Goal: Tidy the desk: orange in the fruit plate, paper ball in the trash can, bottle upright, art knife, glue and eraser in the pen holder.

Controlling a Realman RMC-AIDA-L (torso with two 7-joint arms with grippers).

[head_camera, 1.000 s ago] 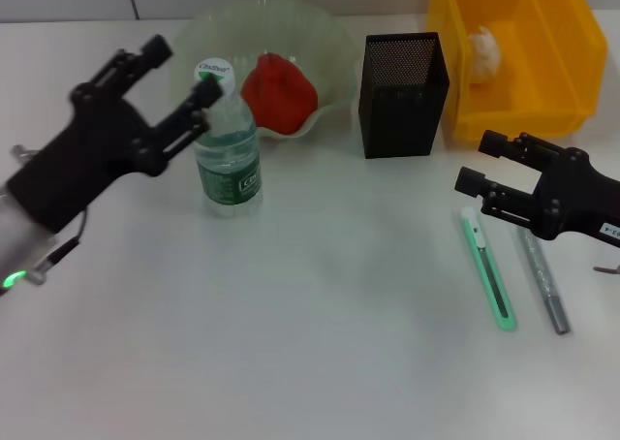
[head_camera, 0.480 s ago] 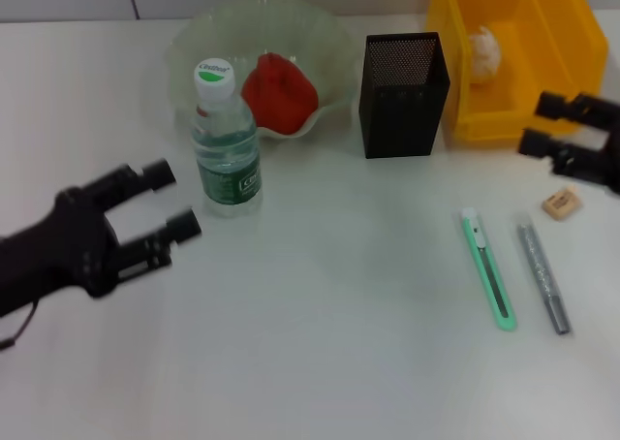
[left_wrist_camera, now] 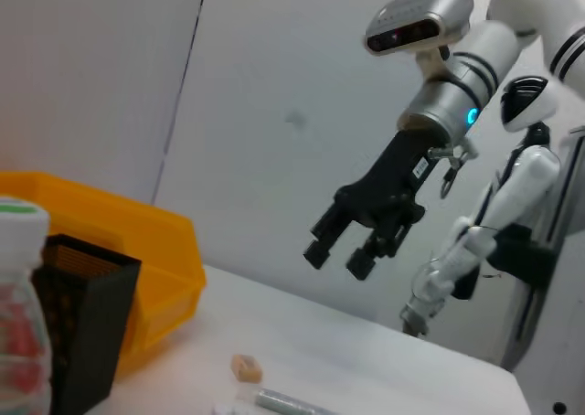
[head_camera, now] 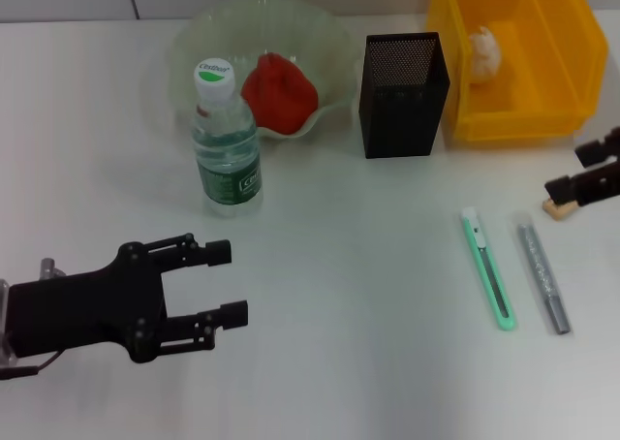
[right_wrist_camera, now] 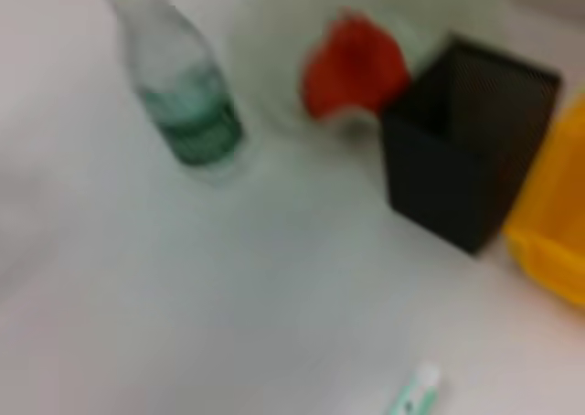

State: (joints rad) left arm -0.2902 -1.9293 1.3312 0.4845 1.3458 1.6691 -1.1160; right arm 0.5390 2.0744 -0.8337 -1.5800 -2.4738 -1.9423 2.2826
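Note:
The bottle (head_camera: 226, 140) stands upright on the desk (head_camera: 339, 362), in front of the fruit plate (head_camera: 194, 33) that holds the orange (head_camera: 279, 93). The paper ball (head_camera: 483, 50) lies in the trash can (head_camera: 557, 81). The pen holder (head_camera: 404, 93) stands between them. The art knife (head_camera: 487, 266) and the glue (head_camera: 542, 277) lie side by side at the right. My right gripper (head_camera: 570, 172) is open at the right edge, high above the eraser (head_camera: 555, 207); it also shows in the left wrist view (left_wrist_camera: 336, 261). My left gripper (head_camera: 230, 282) is open and empty, low at the front left.
The left wrist view shows the eraser (left_wrist_camera: 246, 368), the glue's end (left_wrist_camera: 288, 402), the pen holder (left_wrist_camera: 82, 328) and the trash can (left_wrist_camera: 137, 250). The right wrist view shows the bottle (right_wrist_camera: 183, 95), orange (right_wrist_camera: 352, 68), pen holder (right_wrist_camera: 466, 141) and knife tip (right_wrist_camera: 416, 392).
My left gripper has drawn back from the upright bottle to the front left. My right gripper has moved from over the knife and glue to the right edge, uncovering the eraser.

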